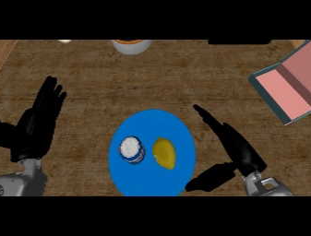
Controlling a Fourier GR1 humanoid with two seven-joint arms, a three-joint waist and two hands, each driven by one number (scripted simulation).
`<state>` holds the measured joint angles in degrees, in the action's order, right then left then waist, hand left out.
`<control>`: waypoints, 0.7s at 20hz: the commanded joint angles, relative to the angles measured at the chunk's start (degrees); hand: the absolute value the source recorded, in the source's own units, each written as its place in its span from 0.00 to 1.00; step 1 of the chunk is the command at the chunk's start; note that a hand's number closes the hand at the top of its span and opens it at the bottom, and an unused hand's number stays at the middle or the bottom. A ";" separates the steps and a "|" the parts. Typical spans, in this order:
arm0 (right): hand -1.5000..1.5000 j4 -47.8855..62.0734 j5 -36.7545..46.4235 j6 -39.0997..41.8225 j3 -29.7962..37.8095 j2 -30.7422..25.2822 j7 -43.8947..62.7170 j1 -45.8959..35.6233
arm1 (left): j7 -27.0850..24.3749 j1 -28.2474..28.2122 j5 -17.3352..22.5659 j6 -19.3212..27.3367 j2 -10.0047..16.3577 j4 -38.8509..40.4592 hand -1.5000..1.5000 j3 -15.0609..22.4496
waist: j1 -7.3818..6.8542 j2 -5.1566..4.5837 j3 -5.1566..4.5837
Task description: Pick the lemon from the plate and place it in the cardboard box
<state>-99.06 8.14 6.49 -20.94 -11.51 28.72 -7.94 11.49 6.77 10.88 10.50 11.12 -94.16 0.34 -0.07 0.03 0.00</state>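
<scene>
Lemon on blue plate | just left of right hand | fingers straight, holding nothing

The yellow oval lemon lies on the round blue plate, left of the right hand's straight black fingers, with a small white-topped blue tub beside it. The open pink-lined cardboard box lies well beyond those fingertips, to their right.
</scene>
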 commanded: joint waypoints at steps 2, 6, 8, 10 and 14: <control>0.00 5.14 4.67 -0.55 0.98 3.04 -5.97 1.75 | 2.25 0.72 -1.54 0.21 -1.35 -1.70 0.50 -0.59 | 0.03 -0.01 0.01; 0.00 7.61 3.75 1.81 3.54 4.11 -6.66 0.22 | -0.30 -1.00 -4.91 1.61 -4.86 -0.59 0.50 1.99 | 0.04 -0.03 0.01; 0.00 5.86 6.87 -0.37 -0.05 8.21 -2.20 -0.18 | 1.45 0.11 -5.00 1.37 -3.80 -1.28 0.50 0.49 | 0.05 -0.01 0.00; 0.00 6.15 8.06 -0.08 -0.18 9.18 -1.57 -0.63 | 0.02 -2.49 -1.40 -3.74 -1.11 -1.63 0.50 -3.14 | -0.05 0.00 0.00; 0.00 9.03 8.35 2.63 2.02 9.23 -3.16 -1.65 | 2.71 -2.17 -3.48 -1.57 -3.67 -3.93 0.50 -1.47 | -0.06 0.00 0.01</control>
<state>-92.59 15.15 7.82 -19.83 -3.58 25.61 -7.86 12.09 5.70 8.55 8.22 8.63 -95.20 -1.83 -0.06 0.02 0.00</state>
